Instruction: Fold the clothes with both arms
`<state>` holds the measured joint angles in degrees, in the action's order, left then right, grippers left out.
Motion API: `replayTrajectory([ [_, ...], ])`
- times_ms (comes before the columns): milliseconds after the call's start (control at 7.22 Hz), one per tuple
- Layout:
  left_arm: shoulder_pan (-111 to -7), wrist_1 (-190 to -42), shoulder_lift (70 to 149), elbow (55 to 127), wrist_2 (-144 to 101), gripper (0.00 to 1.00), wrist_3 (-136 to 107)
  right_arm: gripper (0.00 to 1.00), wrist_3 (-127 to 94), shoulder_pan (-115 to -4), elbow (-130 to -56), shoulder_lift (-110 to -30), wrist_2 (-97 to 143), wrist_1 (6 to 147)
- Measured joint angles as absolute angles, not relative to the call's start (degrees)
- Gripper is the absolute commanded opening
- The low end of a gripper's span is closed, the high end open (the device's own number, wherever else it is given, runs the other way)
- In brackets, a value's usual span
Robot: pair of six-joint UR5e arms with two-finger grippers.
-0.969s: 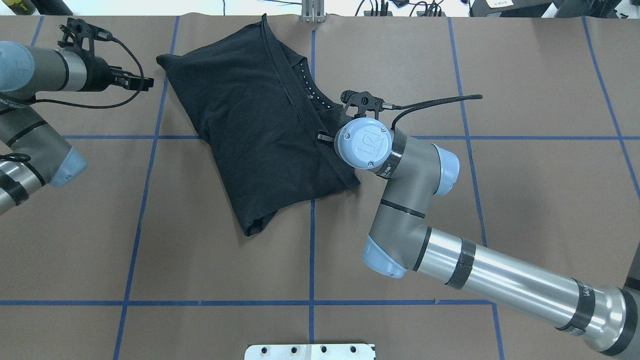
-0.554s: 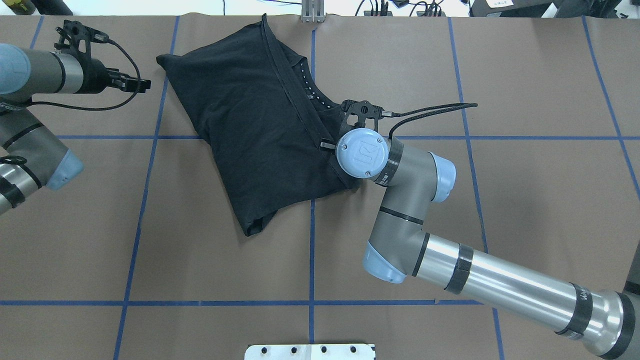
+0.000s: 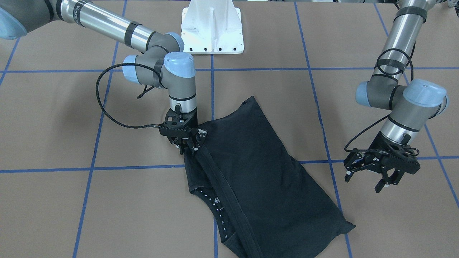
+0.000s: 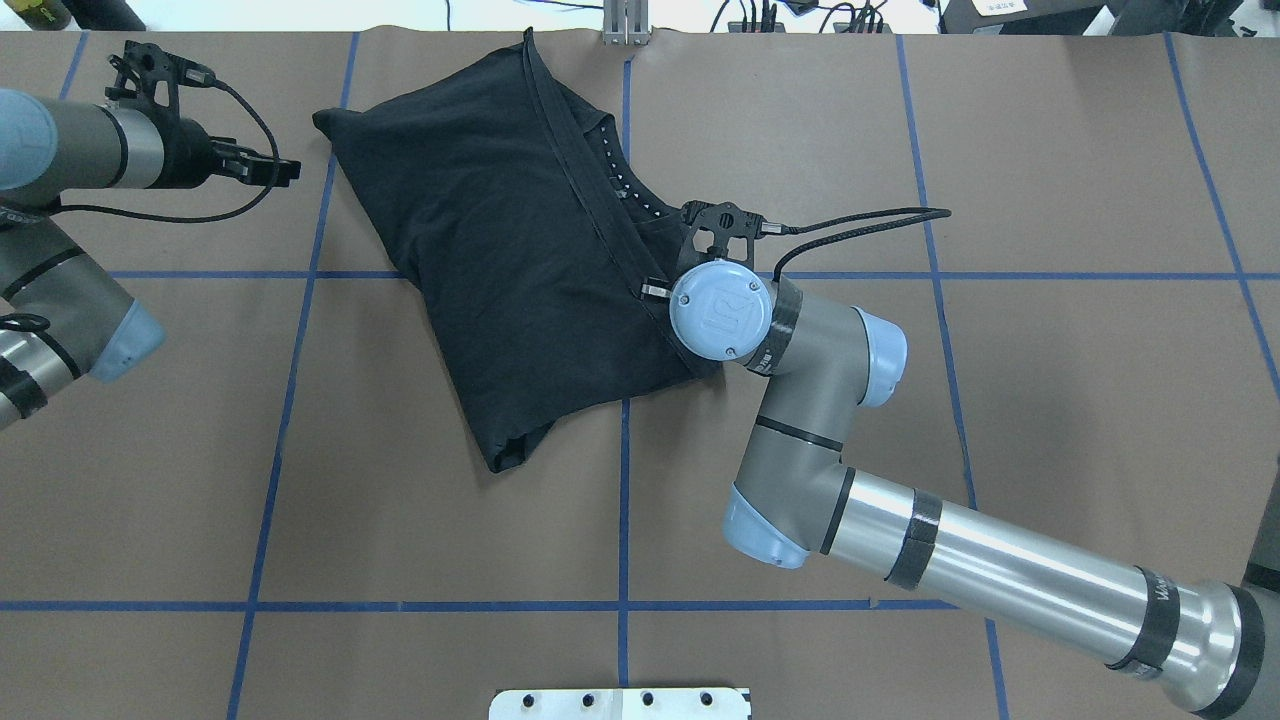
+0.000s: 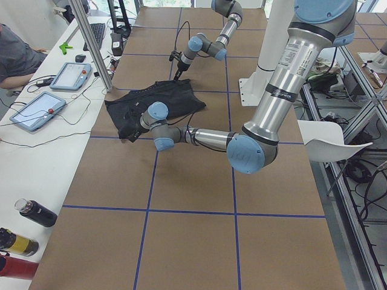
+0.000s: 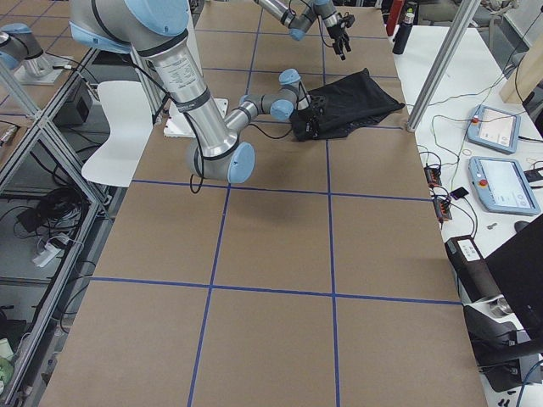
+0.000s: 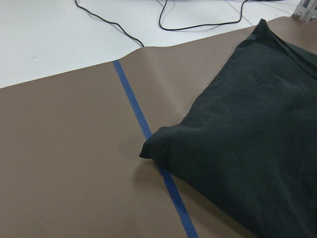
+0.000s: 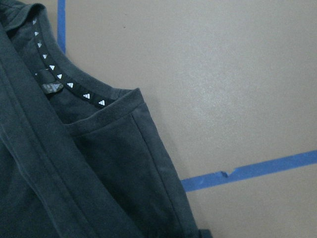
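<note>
The black T-shirt (image 4: pixel 500 250) lies folded at the far middle of the table, close to the camera in the front view (image 3: pixel 258 172). Its chest graphic is hidden. The collar tape with white triangles (image 8: pixel 69 85) shows at the folded edge. My right gripper (image 3: pixel 189 146) slants down at the shirt's folded edge near the corner closest to the robot. Its jaws look open, one on each side of the edge. My left gripper (image 3: pixel 365 179) is open and empty, above the table just off the shirt's far left corner (image 7: pixel 148 148).
The white pedestal base (image 3: pixel 211 28) stands at the robot's side of the table. Blue tape lines (image 4: pixel 622 500) grid the brown surface. A metal post (image 4: pixel 625 25) stands at the far edge. Tablets (image 5: pixel 36 112), bottles (image 5: pixel 36 212) and a seated person (image 5: pixel 15 51) are beyond it.
My right wrist has moved down to the shirt's edge. The left gripper has drifted slightly away from the shirt. The shirt has not moved.
</note>
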<state>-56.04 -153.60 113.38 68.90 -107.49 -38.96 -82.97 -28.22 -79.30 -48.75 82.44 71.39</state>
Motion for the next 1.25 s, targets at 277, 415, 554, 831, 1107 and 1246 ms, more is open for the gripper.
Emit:
replayTrajectory([
  [277,-56.0,-153.63,113.38,68.97,-107.49,1.0,-39.01,0.0,-83.01,-28.21,-79.59,-48.59,82.52,71.39],
  [415,-55.99,-153.63,113.38,69.01,-107.49,1.0,-39.02,0.0,-82.99,-28.23,-80.86,-48.81,82.72,71.47],
  [554,-55.99,-153.63,113.38,69.12,-107.49,1.0,-39.02,0.0,-82.99,-27.95,-83.69,-50.19,82.87,71.7],
  [831,-55.96,-153.63,113.41,69.61,-107.55,1.0,-39.02,0.0,-83.45,-24.48,-95.04,-57.23,82.22,73.87],
  [1107,-55.84,-153.61,113.15,70.29,-107.57,1.0,-39.02,0.0,-85.73,-17.37,-106.84,-64.22,77.77,78.51],
  [1246,-55.78,-153.59,112.88,70.65,-107.58,1.0,-39.02,0.0,-87.49,-14.41,-109.36,-65.65,75.32,79.64],
])
